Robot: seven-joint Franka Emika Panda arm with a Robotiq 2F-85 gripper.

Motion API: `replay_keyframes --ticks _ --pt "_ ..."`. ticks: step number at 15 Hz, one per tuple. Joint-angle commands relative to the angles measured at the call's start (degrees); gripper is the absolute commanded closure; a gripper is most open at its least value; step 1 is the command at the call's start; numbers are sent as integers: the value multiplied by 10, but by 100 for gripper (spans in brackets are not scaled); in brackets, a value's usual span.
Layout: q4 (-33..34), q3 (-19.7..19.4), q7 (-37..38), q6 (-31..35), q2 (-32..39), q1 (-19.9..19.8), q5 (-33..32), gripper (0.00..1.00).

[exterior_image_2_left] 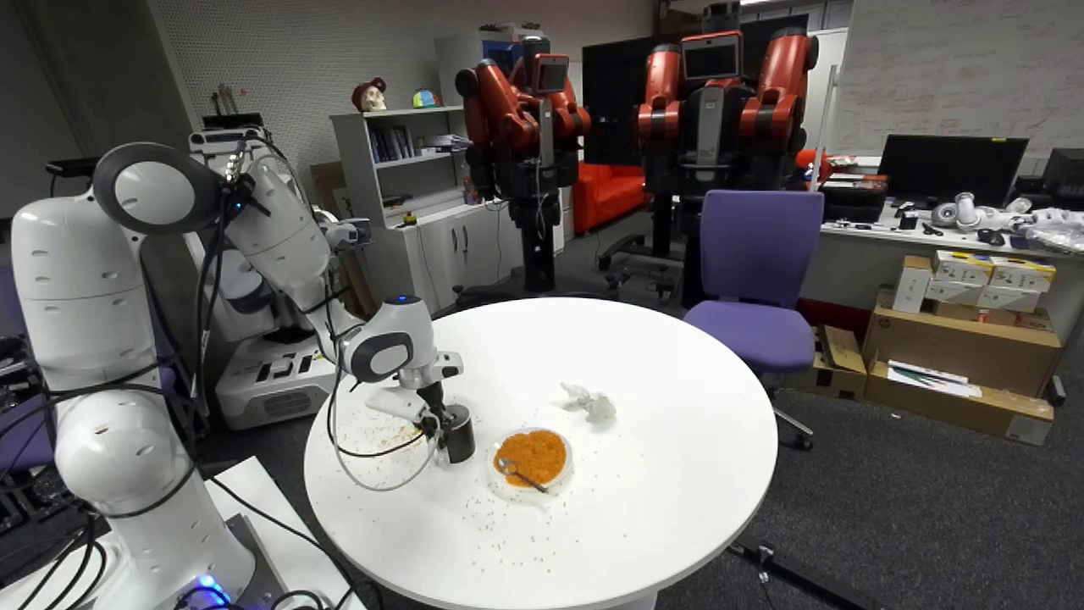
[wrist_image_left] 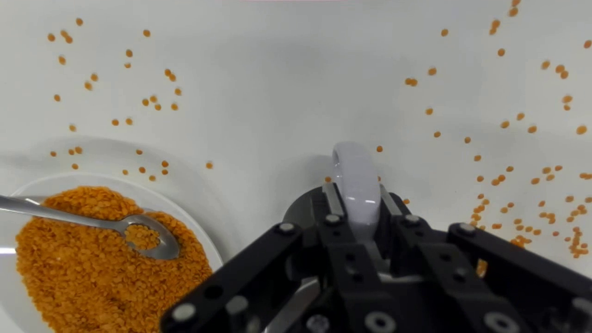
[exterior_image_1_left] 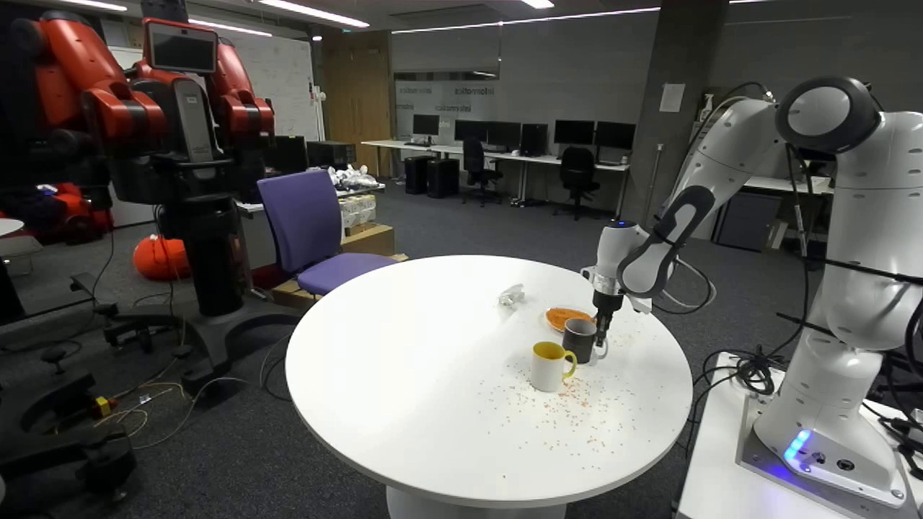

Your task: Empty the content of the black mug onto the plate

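Wrist view: the hand [wrist_image_left: 360, 192] is clamping the handle [wrist_image_left: 357, 173] of the black mug [exterior_image_2_left: 461, 437] standing beside the plate [wrist_image_left: 9, 283]; grasping is seemingly underway, the next move calling for lifting, then tipping over the plate.

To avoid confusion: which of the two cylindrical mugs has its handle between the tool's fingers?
The black cylindrical mug: the black two-fingered tool grips its white handle. The white cylindrical mug with yellow inside has its yellow handle free.
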Motion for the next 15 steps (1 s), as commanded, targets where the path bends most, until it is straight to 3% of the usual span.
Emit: replay_keyframes --ticks 1,6,10,15 --pt "-4 6 0 -19 -22 -8 2 95" --pt "-4 12 -13 -49 -51 -14 21 95" --pt "6 7 -28 -174 -124 -11 34 95" --pt "40 -13 0 -301 -198 -13 -21 95"
